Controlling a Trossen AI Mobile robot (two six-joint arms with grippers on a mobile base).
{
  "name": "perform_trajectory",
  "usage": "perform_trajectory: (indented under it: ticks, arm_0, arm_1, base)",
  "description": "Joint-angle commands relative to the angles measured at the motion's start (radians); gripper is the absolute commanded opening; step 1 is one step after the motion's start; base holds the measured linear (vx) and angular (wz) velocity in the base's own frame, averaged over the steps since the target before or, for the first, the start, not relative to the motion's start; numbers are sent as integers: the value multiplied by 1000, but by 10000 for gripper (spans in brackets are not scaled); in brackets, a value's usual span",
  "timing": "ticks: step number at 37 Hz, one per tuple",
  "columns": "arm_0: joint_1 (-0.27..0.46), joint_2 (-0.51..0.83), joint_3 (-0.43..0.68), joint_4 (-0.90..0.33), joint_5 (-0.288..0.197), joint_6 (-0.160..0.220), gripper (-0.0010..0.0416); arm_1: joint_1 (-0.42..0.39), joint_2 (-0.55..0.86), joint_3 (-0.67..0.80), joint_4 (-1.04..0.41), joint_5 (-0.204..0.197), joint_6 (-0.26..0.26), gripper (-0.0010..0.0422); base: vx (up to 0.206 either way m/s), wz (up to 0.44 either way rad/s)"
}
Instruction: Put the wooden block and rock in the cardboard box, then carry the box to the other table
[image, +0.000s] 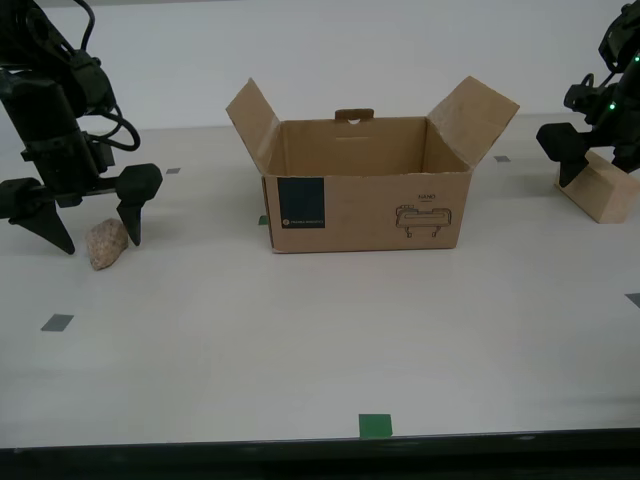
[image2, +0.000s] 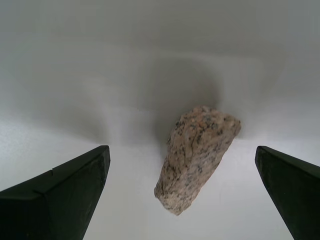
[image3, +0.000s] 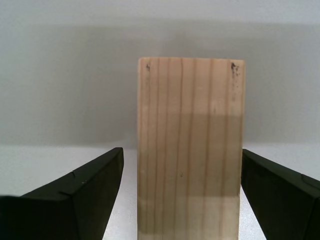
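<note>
Pale desk carries an open cardboard box mid-surface; my second gripper, released, straddles the rock at the exterior view's left, while my first gripper, released, brackets the wooden block at its right.

Beige tabletop with cardboard box, rock, wooden block, tape squares
</note>
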Motion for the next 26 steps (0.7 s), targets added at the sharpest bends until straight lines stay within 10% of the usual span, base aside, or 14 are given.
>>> perform_trajectory:
  ticks: [1, 26]
  arm_0:
    - [0, 0, 0, -1, -2, 0, 308]
    - [1, 0, 0, 2, -2, -11, 236]
  arm_1:
    - [-1, 0, 0, 5, -1, -12, 398]
    - [-5, 0, 0, 26, -63, -11, 398]
  base:
    - [0, 0]
    - [0, 0]
